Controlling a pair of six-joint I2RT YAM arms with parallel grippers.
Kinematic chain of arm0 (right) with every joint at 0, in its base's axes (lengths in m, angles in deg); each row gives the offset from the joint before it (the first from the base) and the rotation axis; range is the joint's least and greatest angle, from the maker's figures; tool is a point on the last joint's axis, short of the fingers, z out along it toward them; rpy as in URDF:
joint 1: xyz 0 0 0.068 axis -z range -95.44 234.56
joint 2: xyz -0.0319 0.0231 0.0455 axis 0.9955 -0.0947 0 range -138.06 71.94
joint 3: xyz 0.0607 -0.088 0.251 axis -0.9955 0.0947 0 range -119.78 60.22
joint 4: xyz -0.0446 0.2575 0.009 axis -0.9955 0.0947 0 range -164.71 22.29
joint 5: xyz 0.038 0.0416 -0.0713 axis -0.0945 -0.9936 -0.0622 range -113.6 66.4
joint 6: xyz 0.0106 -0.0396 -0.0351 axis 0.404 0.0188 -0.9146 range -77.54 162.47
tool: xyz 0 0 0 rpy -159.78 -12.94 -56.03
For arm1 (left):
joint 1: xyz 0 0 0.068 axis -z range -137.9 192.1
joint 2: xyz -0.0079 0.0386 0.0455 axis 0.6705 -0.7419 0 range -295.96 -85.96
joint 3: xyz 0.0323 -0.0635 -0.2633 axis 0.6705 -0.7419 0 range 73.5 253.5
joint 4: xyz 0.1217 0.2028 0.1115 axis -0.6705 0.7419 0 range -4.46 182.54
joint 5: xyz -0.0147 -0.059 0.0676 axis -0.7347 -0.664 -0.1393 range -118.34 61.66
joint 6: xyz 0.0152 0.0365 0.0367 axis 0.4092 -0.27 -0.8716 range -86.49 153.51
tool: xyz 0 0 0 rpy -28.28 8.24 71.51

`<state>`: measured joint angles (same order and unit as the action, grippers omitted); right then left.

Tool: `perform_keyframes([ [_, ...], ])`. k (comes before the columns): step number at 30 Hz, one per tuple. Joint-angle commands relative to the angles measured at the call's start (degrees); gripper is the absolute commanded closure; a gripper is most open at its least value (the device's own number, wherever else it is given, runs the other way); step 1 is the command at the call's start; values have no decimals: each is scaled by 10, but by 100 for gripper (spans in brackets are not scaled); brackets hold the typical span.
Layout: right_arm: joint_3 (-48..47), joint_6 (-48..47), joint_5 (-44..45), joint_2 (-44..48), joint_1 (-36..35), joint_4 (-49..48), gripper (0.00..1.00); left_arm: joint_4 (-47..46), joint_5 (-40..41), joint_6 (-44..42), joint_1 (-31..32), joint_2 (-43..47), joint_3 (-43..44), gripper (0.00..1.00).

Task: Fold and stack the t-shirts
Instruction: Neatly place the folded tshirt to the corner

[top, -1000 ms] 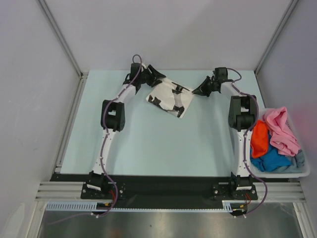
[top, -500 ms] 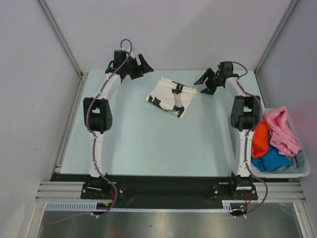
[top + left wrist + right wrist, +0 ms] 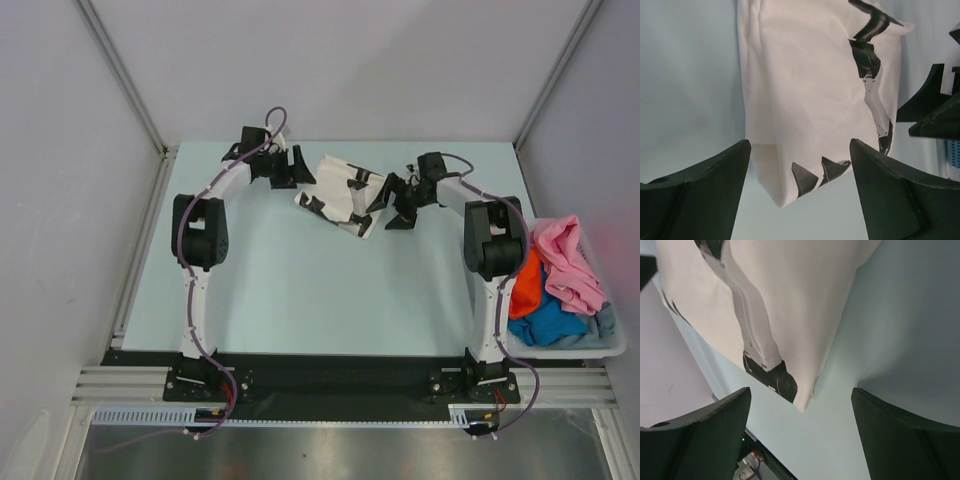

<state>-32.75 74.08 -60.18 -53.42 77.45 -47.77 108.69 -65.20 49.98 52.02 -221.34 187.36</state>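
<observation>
having let go, left gripper (image 3: 296,167) and right gripper (image 3: 391,207) sit fingers apart beside the white shirt (image 3: 338,193), whose fold looks done.

pale bin (image 3: 572,351) rt edge, lt-blue table (image 3: 300,290)

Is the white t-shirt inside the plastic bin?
No, the white t-shirt lies folded on the table, apart from the bin at the right.

One white t-shirt (image 3: 338,195) — four coloured t-shirts (image 3: 556,290) — one bin (image 3: 612,348).
</observation>
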Motion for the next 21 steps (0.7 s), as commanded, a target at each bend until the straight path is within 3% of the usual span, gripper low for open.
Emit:
perform_keyframes([
  [1, 30, -14, -23, 39, -25, -39, 13, -5, -29, -30, 3, -2, 7, 15],
  [10, 43, -14, -8, 35, -40, -41, 13, -23, -46, -13, 23, 26, -79, 27],
  [21, 101, -59, 36, 103, 6, 4, 13, -176, -96, 100, 70, 163, -336, 35],
])
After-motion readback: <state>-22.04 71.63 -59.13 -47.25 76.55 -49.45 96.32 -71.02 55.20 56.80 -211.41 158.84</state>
